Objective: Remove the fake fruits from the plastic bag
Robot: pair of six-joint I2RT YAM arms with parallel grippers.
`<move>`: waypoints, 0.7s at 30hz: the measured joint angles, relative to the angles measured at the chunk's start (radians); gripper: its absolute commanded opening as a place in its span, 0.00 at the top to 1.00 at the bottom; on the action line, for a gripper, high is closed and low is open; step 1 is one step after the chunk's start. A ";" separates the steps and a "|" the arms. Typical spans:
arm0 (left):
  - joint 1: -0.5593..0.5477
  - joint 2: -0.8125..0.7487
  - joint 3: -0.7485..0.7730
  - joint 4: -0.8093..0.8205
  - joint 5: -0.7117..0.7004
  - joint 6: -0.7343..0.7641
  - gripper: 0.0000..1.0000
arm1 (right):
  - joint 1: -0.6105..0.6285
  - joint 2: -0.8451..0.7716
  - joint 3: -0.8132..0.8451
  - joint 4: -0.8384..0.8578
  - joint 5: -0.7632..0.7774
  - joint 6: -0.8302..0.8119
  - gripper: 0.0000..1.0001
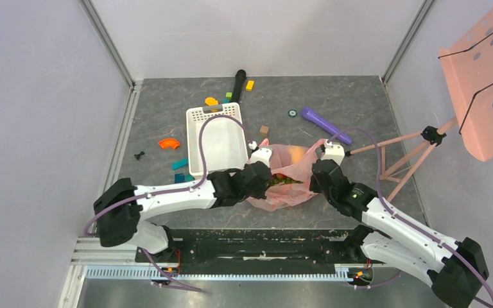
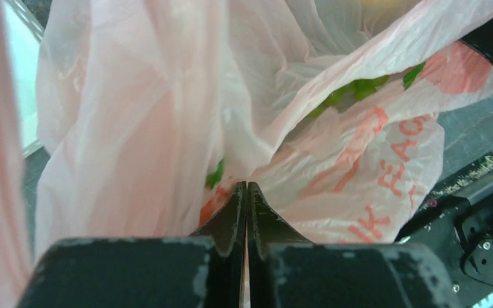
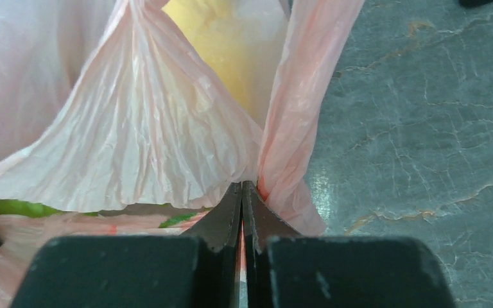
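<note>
The pink translucent plastic bag (image 1: 290, 168) lies on the grey floor between my two wrists, right of the white basket. My left gripper (image 1: 271, 178) is shut on a fold of the bag (image 2: 334, 160) at its left side, jaws pressed together with film pinched in them (image 2: 246, 186). My right gripper (image 1: 315, 174) is shut on the bag's (image 3: 147, 141) right edge (image 3: 242, 185). The fake fruits show through the film and the bag's open mouth: green leaves (image 2: 359, 88), a red-and-green patch (image 2: 213, 192), a yellow fruit (image 3: 218, 38) and more green (image 3: 19, 207).
A white perforated basket (image 1: 196, 138) stands left of the bag. Behind lie a purple cylinder (image 1: 324, 124), a black cylinder (image 1: 238, 83), an orange arch (image 1: 169, 144) and several small blocks. A pink perforated stand (image 1: 488, 83) on tripod legs (image 1: 404, 160) fills the right side.
</note>
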 measured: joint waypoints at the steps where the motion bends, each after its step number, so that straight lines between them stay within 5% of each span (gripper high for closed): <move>1: -0.001 -0.025 -0.021 0.009 0.002 -0.006 0.98 | 0.000 0.000 -0.003 -0.006 0.006 0.004 1.00; 5: -0.006 -0.094 -0.093 0.033 0.004 -0.020 0.98 | -0.004 -0.018 -0.007 -0.005 -0.004 -0.016 1.00; 13: -0.007 -0.103 -0.108 0.050 0.005 -0.019 0.98 | 0.005 -0.126 0.015 0.100 -0.265 -0.156 1.00; 21: -0.007 -0.093 -0.101 0.053 0.006 -0.019 0.98 | 0.205 -0.069 0.054 0.178 -0.319 -0.160 1.00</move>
